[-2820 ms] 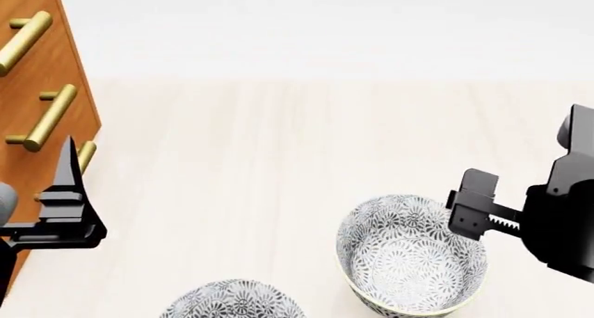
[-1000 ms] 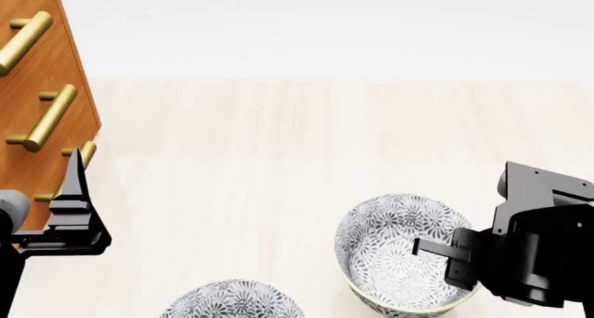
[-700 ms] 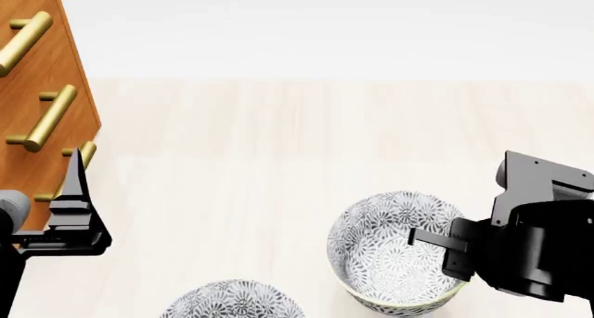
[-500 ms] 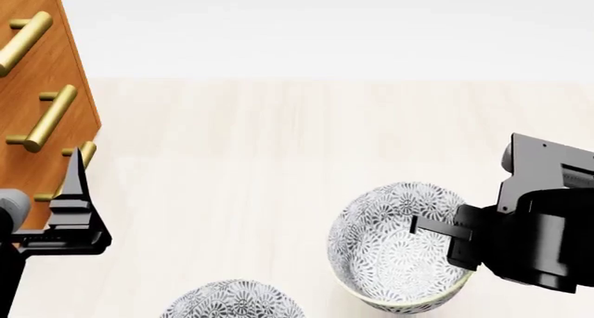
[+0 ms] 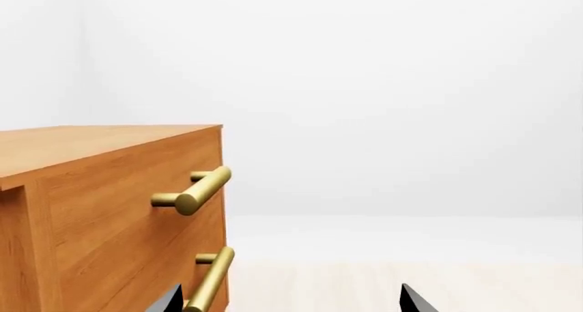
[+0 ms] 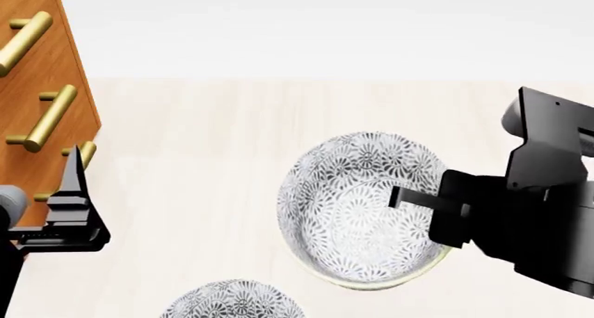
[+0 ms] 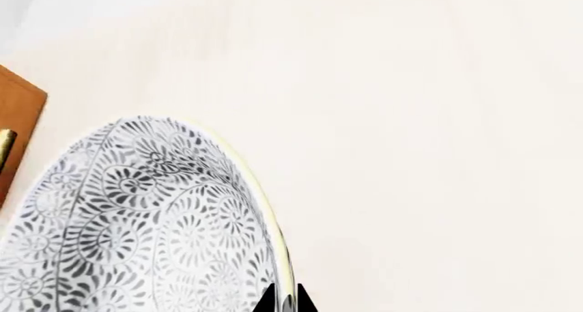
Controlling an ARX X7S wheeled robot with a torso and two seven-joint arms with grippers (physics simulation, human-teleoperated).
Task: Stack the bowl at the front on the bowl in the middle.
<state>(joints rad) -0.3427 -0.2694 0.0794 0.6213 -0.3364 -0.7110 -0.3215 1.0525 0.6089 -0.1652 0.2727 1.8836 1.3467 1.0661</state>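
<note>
In the left wrist view, a wooden drawer cabinet (image 5: 109, 209) with brass bar handles (image 5: 193, 192) fills one side against a plain white backdrop, and the two dark fingertips (image 5: 166, 302) of the left end effector (image 5: 289, 300) poke in at the frame's edge, set well apart with nothing between them. In the head view, the left end effector (image 6: 67, 207) hangs just beside the cabinet (image 6: 42, 88) at the left, clear of both bowls. The right end effector (image 6: 436, 208) grips the patterned front bowl (image 6: 357, 207) at its right-hand rim, one finger (image 6: 418, 198) reaching over the inside wall; the bowl is tilted, its opening turned toward the camera, and looks lifted off the pale wooden bench (image 6: 232, 144). A second patterned bowl (image 6: 232, 300) sits on the bench at the lower edge of the view, only its far rim showing, to the left of and apart from the held one. In the right wrist view, the held bowl's cream-edged rim (image 7: 264, 216) runs straight into the closed fingertips of the right end effector (image 7: 282, 300), which pinch it from both sides, with the bare bench (image 7: 428, 121) beyond and a corner of the cabinet (image 7: 18, 128) at the edge.
</note>
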